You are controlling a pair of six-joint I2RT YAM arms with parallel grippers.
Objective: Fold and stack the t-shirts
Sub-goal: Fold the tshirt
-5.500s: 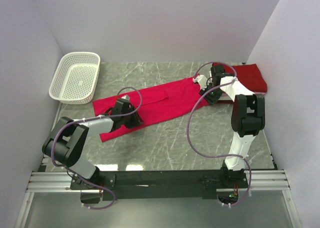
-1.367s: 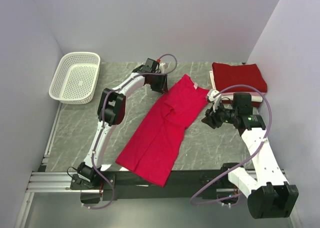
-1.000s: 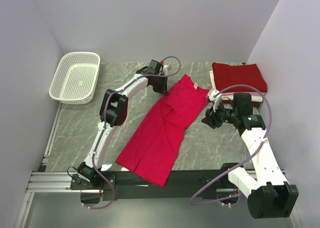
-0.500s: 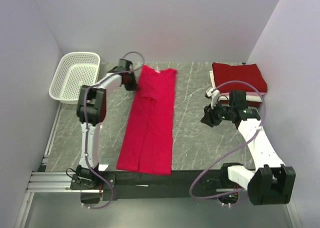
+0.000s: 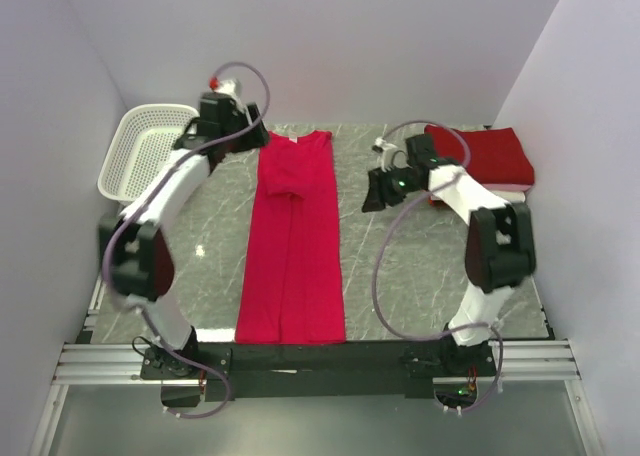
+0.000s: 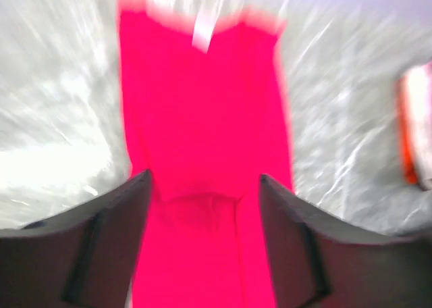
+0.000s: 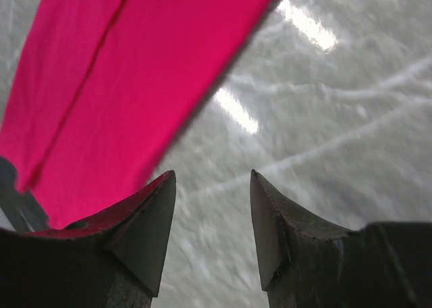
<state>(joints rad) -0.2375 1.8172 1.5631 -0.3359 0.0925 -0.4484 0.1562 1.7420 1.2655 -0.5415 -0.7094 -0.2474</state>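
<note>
The bright pinkish-red t-shirt (image 5: 293, 241) lies flat as a long narrow strip down the middle of the table, collar at the far end. It fills the left wrist view (image 6: 202, 112), with its white label (image 6: 202, 31) showing. My left gripper (image 5: 248, 136) is open and empty, above the shirt's collar end at the back left. My right gripper (image 5: 376, 194) is open and empty over bare table, just right of the shirt's edge (image 7: 121, 65). The darker crimson t-shirt (image 5: 488, 154) lies folded at the back right on the folded white t-shirt (image 5: 512, 190).
A white lattice basket (image 5: 148, 156) stands at the back left corner, beside my left arm. The grey marble tabletop (image 5: 420, 266) is walled on three sides. The shirt's hem reaches the near table edge by the arm rail.
The pinkish-red shirt swung from a diagonal lie to straight along the table. My left gripper let go of it and moved back-left. My right gripper moved left toward the shirt's edge.
</note>
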